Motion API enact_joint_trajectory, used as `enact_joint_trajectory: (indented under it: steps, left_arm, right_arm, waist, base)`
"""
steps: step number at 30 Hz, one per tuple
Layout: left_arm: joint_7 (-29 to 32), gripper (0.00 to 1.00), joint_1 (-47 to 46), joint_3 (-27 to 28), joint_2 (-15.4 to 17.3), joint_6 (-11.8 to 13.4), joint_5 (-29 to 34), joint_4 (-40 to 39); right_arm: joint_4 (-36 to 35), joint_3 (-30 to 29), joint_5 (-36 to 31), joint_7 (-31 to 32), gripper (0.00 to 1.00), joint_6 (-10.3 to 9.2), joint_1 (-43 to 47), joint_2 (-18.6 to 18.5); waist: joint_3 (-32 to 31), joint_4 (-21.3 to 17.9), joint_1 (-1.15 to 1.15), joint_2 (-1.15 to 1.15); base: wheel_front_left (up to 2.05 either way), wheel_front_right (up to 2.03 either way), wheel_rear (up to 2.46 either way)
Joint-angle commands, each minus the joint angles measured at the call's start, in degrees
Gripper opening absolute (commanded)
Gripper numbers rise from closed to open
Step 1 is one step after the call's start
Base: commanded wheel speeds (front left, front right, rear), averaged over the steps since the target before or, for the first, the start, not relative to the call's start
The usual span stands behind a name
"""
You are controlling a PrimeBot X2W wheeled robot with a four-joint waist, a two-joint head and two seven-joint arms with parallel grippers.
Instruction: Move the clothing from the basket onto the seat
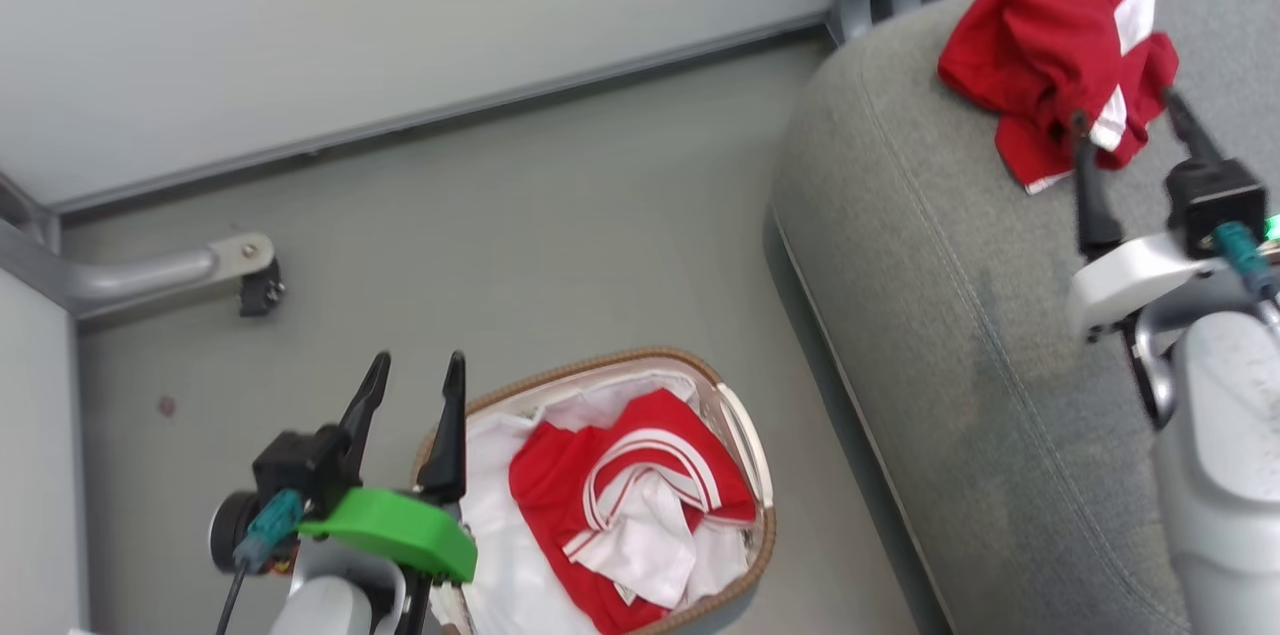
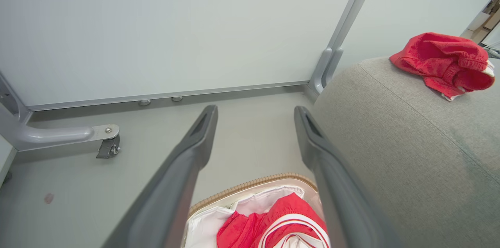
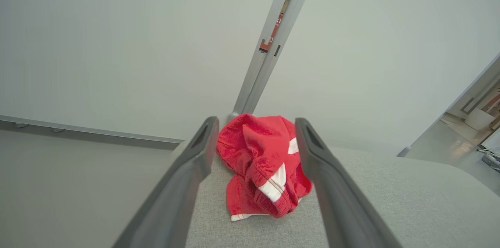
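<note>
A smooth grey floor (image 1: 560, 235) is bounded by pale panels (image 1: 400, 15). One crumpled red garment (image 1: 1050, 35) is heaped on the textured grey seat (image 1: 950, 315) at one o'clock, flanked by the wide-spread right end effector (image 1: 1125, 113). A second garment (image 1: 620, 485) is bundled in the oval wicker-rimmed basket (image 1: 600, 361) at six o'clock, beside the wide-spread left end effector (image 1: 417, 370).

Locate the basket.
In the head view the basket sits on the floor at bottom centre, just right of the left gripper, left of the grey seat.

The seat (image 1: 930, 315) is showing matt, coarse-woven grey cloth. The clothing (image 1: 1050, 35) is looking like soft, crumpled fabric. The basket (image 1: 600, 364) rim is showing brown wickerwork; the floor (image 1: 520, 235) is looking smooth, matt.
</note>
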Motion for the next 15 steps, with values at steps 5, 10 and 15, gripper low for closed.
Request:
enact_joint_trajectory:
  steps: [5,10,15]
  left_arm:
    - [-0.2,1.0,4.7,4.1,-0.8,-0.2,0.9,-0.4]
    - [-0.2,1.0,7.5,6.8,-1.5,-0.2,1.3,-0.7]
    - [-0.2,1.0,9.1,7.9,-1.8,-0.2,1.6,-0.8]
  right_arm:
    - [-2.2,2.4,2.5,0.0,1.0,-0.08,4.9,3.0]
    - [-4.3,3.5,4.7,0.0,1.0,-0.08,10.2,5.7]
    - [-5.0,4.8,7.0,0.0,1.0,-0.08,15.0,6.6]
  waist:
    - [-7.6,4.7,0.0,0.0]
    - [-9.2,6.2,0.0,0.0]
    - [-9.8,7.5,0.0,0.0]
  base:
    - [0.0,0.0,0.0]
    - [0.0,0.0,0.0]
    - [0.0,0.0,0.0]
